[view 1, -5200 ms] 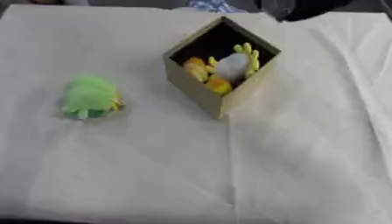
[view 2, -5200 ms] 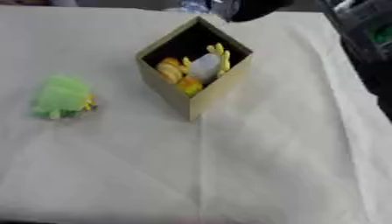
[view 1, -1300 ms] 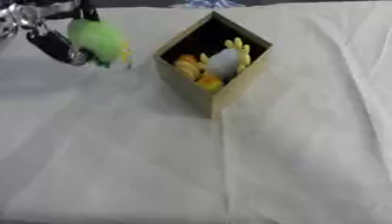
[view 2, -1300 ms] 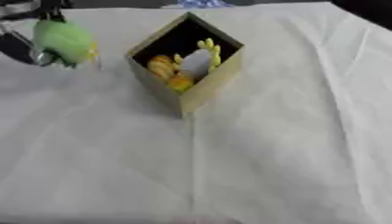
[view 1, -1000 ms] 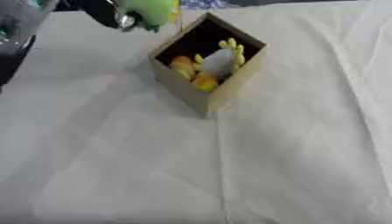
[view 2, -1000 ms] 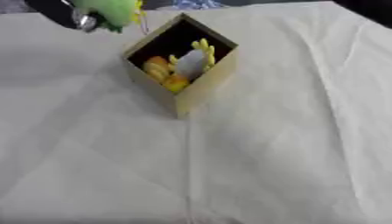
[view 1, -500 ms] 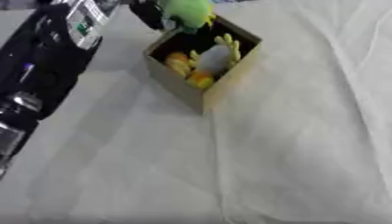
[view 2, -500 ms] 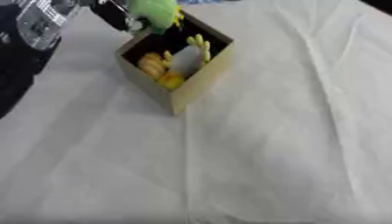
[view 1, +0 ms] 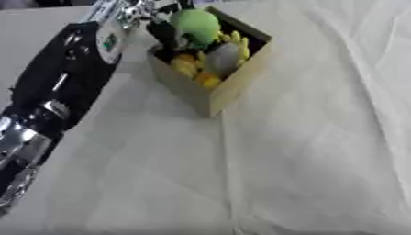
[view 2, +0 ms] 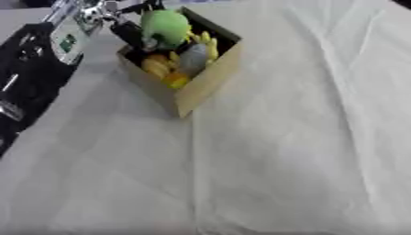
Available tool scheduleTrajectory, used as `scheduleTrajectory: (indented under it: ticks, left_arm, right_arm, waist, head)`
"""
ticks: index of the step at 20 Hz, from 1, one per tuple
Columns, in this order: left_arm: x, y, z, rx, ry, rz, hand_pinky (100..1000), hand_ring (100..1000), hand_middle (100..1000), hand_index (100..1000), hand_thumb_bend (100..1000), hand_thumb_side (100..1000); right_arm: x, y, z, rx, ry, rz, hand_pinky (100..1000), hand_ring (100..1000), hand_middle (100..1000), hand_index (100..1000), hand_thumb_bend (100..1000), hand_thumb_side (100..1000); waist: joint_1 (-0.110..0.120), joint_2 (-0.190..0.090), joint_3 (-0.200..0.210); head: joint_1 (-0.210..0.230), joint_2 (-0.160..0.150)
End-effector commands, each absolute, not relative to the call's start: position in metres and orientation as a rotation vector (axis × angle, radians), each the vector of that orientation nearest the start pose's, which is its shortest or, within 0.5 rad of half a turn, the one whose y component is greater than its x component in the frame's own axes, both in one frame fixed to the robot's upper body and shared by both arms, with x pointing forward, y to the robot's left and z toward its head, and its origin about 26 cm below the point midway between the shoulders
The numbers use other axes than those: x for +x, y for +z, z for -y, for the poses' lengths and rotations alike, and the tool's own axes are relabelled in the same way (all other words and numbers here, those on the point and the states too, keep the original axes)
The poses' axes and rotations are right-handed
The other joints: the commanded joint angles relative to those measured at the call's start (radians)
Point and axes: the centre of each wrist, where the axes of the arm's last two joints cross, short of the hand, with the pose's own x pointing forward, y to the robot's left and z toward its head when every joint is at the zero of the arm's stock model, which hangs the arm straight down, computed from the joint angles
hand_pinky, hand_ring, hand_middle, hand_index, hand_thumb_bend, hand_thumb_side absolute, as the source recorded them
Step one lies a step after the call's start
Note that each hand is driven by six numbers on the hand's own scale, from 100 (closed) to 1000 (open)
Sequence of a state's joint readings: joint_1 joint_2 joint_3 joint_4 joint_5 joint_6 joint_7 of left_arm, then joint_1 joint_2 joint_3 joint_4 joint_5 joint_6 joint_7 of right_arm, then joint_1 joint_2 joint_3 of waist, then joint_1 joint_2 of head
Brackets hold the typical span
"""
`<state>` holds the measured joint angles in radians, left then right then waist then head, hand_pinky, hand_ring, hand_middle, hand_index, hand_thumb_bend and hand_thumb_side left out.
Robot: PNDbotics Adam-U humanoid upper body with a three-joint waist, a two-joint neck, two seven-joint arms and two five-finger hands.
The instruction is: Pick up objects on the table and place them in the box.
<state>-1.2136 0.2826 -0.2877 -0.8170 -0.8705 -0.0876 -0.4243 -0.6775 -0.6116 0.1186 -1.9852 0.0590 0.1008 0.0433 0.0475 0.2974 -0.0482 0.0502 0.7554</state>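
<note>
A tan cardboard box stands on the white cloth at the upper middle, open at the top. Inside it lie yellow, orange and grey soft toys. A green plush toy hangs over the box's far left part. My left hand is open at it, dark fingers at its left side. The black and silver left arm runs up from the lower left edge. The right hand shows in neither view.
A white cloth with soft folds covers the table all around the box. A dark strip runs along the far edge at the upper left.
The left hand has carried the green toy from the left side of the table rightward to above the box. The camera has also shifted, so the box sits a little higher.
</note>
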Motion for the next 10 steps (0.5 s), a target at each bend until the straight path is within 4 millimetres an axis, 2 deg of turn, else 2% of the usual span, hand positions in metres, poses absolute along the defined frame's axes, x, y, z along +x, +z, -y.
scheduleTrajectory:
  ticks: [1,3,5,8,10]
  left_arm:
    - [0.498,0.275,-0.159,0.872,-1.609,1.558,854,828,833,910,609,496]
    - [0.494,0.283,-0.159,0.899,-1.602,1.607,852,826,830,918,651,530]
    - [0.489,0.293,-0.157,0.926,-1.581,1.669,848,820,822,913,644,534]
    - [0.474,0.315,-0.153,0.955,-1.539,1.789,830,792,792,875,555,511]
    - [0.463,0.33,-0.151,0.977,-1.505,1.854,825,780,772,860,534,497]
  right_arm:
    - [0.303,0.326,0.237,-0.402,0.835,2.459,916,782,642,819,100,524]
    - [0.303,0.325,0.237,-0.397,0.829,2.455,917,783,642,819,100,524]
    - [0.304,0.324,0.237,-0.391,0.828,2.451,917,783,642,819,100,524]
    - [0.304,0.322,0.238,-0.386,0.822,2.444,917,782,641,818,100,525]
    - [0.304,0.321,0.239,-0.384,0.814,2.441,917,781,640,818,100,525]
  waist:
    - [-0.004,-0.021,0.002]
    - [-0.004,-0.022,0.006]
    - [-0.004,-0.024,0.009]
    - [-0.005,-0.029,0.016]
    - [-0.005,-0.032,0.021]
  head:
    - [-0.001,-0.008]
    - [-0.003,-0.006]
    - [-0.007,-0.005]
    - [-0.017,0.001]
    - [-0.022,0.004]
